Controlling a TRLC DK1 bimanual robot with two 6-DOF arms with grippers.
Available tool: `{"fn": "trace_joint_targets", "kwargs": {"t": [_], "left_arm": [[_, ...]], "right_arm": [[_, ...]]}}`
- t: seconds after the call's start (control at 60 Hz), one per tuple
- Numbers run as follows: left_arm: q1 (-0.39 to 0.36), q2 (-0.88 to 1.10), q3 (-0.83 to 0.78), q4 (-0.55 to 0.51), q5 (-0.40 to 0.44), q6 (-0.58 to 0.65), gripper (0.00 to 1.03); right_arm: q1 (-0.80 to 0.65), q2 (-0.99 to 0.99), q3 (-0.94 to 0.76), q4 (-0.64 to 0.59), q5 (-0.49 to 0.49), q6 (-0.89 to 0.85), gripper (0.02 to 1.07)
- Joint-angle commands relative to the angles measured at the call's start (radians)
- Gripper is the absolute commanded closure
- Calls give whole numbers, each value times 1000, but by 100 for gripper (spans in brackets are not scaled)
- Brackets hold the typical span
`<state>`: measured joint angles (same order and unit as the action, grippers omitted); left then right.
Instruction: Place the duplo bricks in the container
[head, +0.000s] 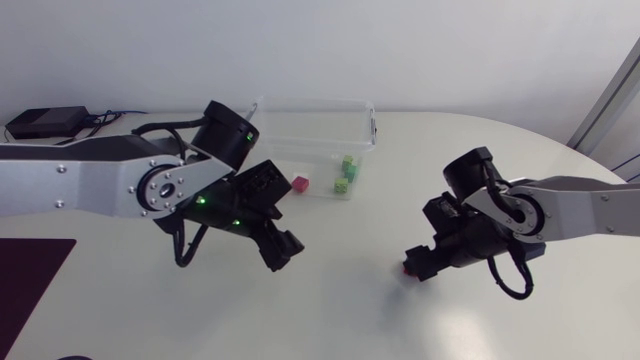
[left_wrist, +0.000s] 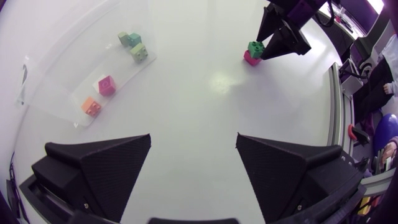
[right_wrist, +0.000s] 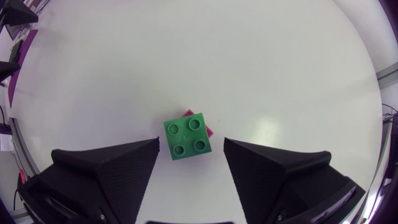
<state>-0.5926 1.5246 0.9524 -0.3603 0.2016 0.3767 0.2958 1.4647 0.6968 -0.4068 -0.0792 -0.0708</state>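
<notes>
A green brick (right_wrist: 187, 136) sits stacked on a pink brick (right_wrist: 207, 129) on the white table. My right gripper (right_wrist: 191, 142) stands open around this stack: one finger is at the green brick's side, and a small gap shows at the other. The head view shows the right gripper (head: 412, 266) low over the table, with only a bit of the pink brick (head: 404, 268) visible. The clear container (head: 310, 102) stands at the back and holds a pink brick (head: 300, 184) and green bricks (head: 342, 185). My left gripper (head: 281, 250) hovers open and empty in front of it.
In the left wrist view the container (left_wrist: 56, 68) also holds an orange brick (left_wrist: 92, 106). A black device (head: 45, 122) with cables lies at the back left. A dark mat (head: 25, 285) covers the front left corner.
</notes>
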Motion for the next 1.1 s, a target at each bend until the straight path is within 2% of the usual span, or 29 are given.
{"fn": "trace_joint_targets", "kwargs": {"t": [0.0,0.117,0.167,0.25,0.417,0.55,0.683,0.85,1.083], "left_arm": [[-21,26,-26,26,4,33,8],[-38,40,-27,55,4,53,8],[-42,45,-27,72,4,53,8],[-53,54,-27,93,10,62,8],[-67,85,-12,116,38,80,7],[-85,128,20,124,51,103,7],[-118,151,42,147,53,130,7],[-153,207,105,158,58,192,7],[-191,279,167,155,108,274,7]], "right_arm": [[8,14,-31,26,12,-32,53],[8,6,-40,37,12,-44,68],[6,-12,-45,62,10,-50,80],[-7,-38,-46,63,6,-58,84],[-9,-138,-31,34,1,-66,84],[-11,-231,52,-33,-17,-44,84],[-17,-284,115,-50,-27,-21,84],[-47,-346,161,-55,-67,5,84],[-144,-409,161,-43,-168,26,84]]}}
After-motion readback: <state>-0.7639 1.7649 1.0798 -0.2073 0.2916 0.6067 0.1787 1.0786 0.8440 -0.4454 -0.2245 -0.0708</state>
